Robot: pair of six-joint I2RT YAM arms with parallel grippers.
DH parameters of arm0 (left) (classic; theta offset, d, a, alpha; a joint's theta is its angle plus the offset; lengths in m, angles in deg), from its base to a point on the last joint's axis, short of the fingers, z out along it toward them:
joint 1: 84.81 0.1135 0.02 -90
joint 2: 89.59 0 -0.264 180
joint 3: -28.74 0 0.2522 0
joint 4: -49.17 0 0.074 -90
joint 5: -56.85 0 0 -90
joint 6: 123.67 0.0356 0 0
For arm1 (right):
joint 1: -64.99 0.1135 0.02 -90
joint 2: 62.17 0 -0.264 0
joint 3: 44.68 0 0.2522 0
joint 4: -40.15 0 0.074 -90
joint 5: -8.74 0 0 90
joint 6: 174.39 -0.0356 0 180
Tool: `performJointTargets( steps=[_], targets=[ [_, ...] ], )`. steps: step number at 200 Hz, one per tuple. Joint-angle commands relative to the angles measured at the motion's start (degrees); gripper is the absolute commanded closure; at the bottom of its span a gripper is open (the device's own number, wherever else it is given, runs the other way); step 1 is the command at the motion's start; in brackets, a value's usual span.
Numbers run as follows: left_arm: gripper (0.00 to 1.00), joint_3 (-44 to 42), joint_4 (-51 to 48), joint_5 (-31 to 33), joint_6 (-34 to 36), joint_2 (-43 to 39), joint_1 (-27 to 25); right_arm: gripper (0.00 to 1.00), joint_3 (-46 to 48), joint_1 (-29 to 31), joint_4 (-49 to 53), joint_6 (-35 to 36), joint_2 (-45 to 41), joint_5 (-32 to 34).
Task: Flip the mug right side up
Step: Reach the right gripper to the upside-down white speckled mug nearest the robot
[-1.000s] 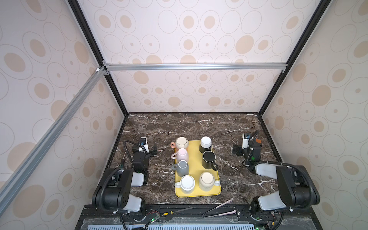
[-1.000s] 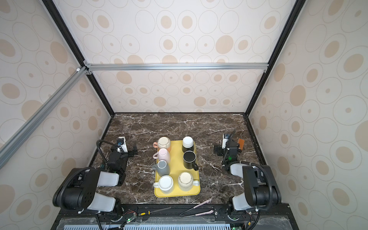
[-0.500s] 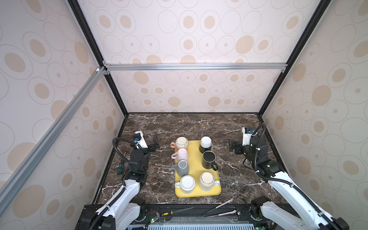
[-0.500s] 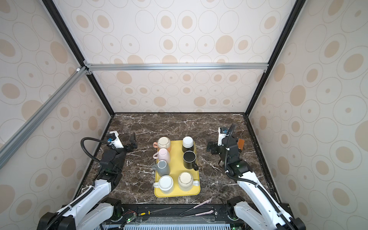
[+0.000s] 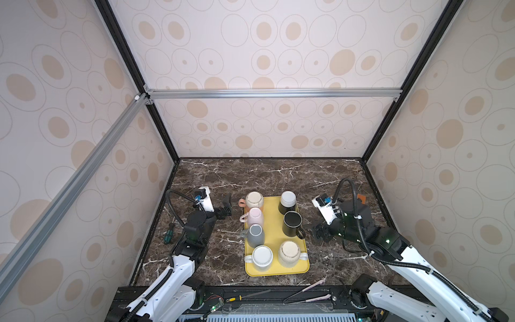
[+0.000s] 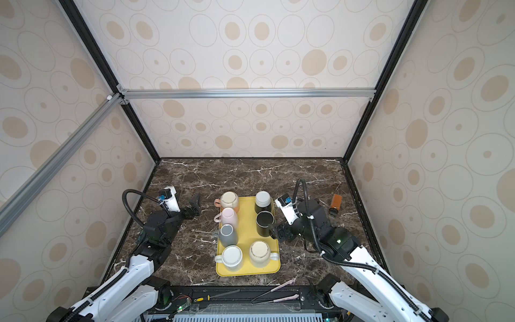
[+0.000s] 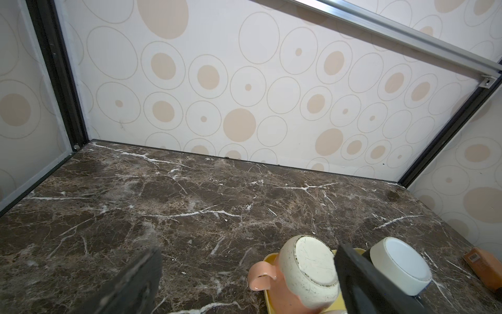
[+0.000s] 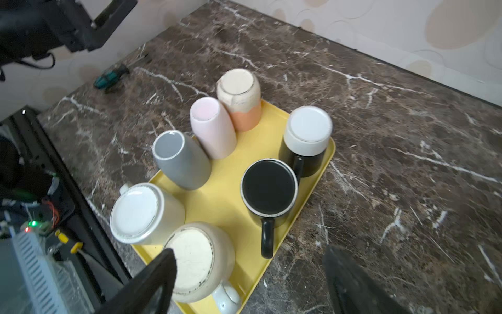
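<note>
yellow tray [image 5: 273, 223] at mid-table. the black mug [image 5: 292, 223] stands mouth-up on it, handle toward the right gripper [image 5: 319, 232], whose fingers are spread and empty just beside the tray's right edge. the speckled cream mug [image 5: 289, 251], white mug [image 5: 262, 256] and black-and-white mug [image 5: 288, 202] stand base-up; the grey mug [image 5: 255, 235] appears base-up too. the left gripper [image 5: 226, 207], fingers spread and holding nothing, hangs left of the tray

Both top views look down from high at the front; both wrist cameras sit low, sharing the tray [image 8: 222, 195].
</note>
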Motion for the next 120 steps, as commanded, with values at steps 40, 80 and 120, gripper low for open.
performJointTargets(
  steps=[40, 80, 120],
  targets=[
    [0.00, 0.05, 1.84, 0.60, 0.81, 0.01, -0.32, 0.14, -1.74, 1.54, 14.92, 34.49, 9.53, -2.41],
    [0.00, -0.65, 2.09, 1.77, 1.60, 0.53, -0.27, 0.19, 1.34, 2.09, 15.67, 34.29, 10.73, -7.66],
    [0.00, -0.30, 2.96, 1.10, 1.29, 0.82, -0.32, 0.25, 6.13, 3.72, 14.54, 33.88, 10.47, -4.22]
  ],
)
